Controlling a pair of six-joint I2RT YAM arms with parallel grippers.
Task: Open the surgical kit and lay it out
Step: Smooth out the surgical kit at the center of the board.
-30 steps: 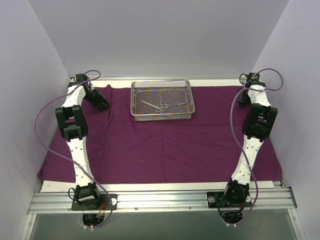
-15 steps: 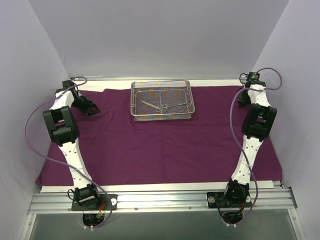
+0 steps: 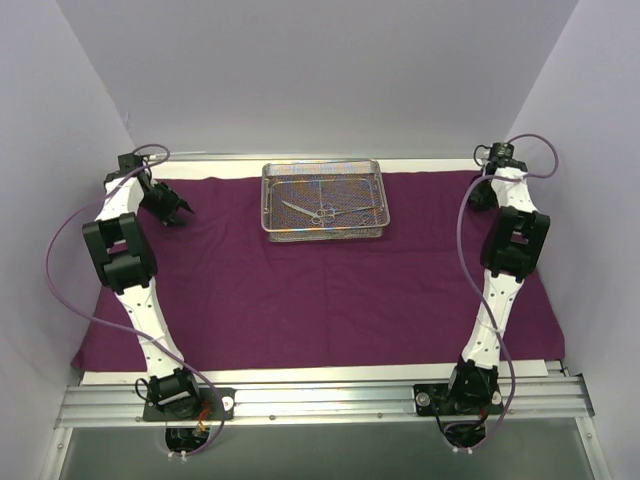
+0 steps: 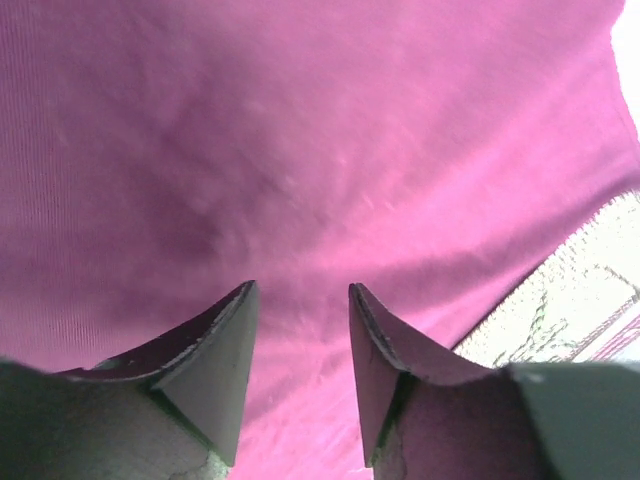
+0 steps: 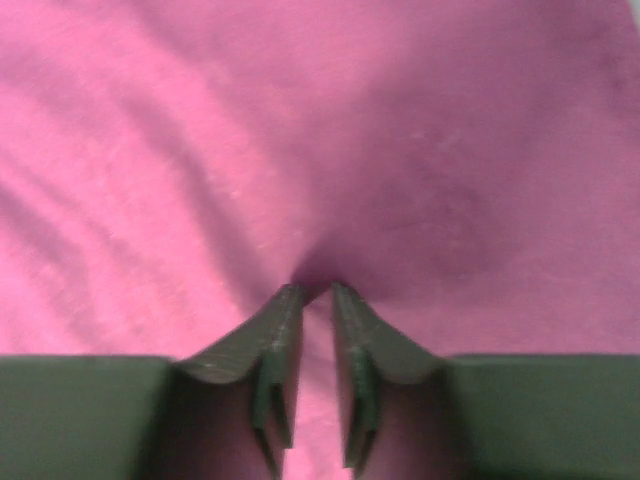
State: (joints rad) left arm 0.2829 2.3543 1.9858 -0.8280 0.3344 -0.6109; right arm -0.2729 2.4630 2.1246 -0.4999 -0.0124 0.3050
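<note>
Two arms work over one purple cloth wrap (image 3: 330, 290), which lies spread flat across the table (image 3: 300, 375). One wire-mesh tray (image 3: 323, 235) stands on the cloth at its 12 o'clock edge. It holds what look like two thin instruments (image 3: 305, 210), lying crossed with their ring handles meeting near the tray's middle.

From overhead, the left gripper (image 3: 175, 212) sits at about 10 o'clock on the cloth, well apart from the tray. The right gripper (image 3: 483, 195) is at about 2 o'clock, near the cloth's far corner and mostly hidden behind its own arm, so that view cannot tell how its fingers stand.

The wrist cameras supply that. The left gripper (image 4: 300, 300) has its two fingers (image 4: 215, 350) spread apart over smooth cloth, gripping nothing. At 3 to 4 o'clock in the left wrist view, one bright corner of the tray (image 4: 570, 310) shows. The right gripper (image 5: 312, 292) has its fingers (image 5: 275, 335) drawn nearly together, their tips pressed into the cloth (image 5: 200, 150). The fabric gathers in a dark pucker with creases running outward, but no wrap is clamped between the fingers. No tray shows in the right wrist view.
</note>
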